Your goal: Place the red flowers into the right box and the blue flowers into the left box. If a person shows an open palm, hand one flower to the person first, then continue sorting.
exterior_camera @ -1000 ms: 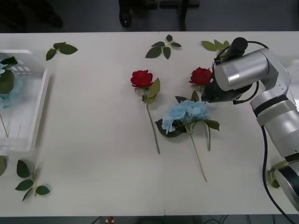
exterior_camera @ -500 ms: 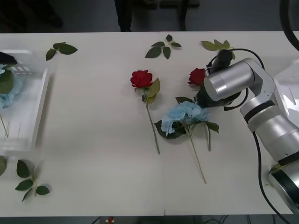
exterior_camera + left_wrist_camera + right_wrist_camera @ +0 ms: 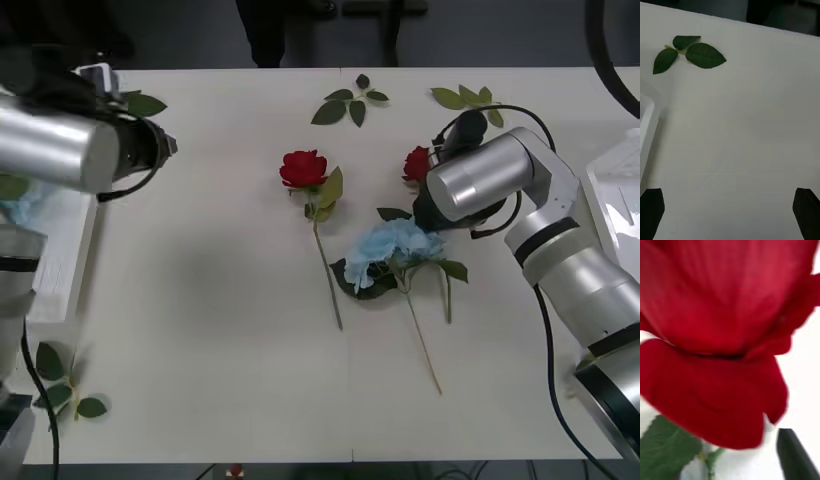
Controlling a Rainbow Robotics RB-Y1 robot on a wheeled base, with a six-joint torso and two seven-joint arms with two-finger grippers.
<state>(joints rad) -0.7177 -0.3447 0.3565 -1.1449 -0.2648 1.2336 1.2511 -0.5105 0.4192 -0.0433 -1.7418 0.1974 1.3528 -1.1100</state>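
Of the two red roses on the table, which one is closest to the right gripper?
It is the rose on the robot's right, beside the blue flower: the right arm is directly over it. The other rose lies apart near the table's middle.

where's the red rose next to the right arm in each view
Front view: the red rose lies right of centre, against the right arm's wrist, beyond the blue flower.
Right wrist view: the red rose is close up, across most of the picture.
Left wrist view: aimed elsewhere, at a leaf sprig on the table.
Shared landmark: that leaf sprig lies far left in the front view.
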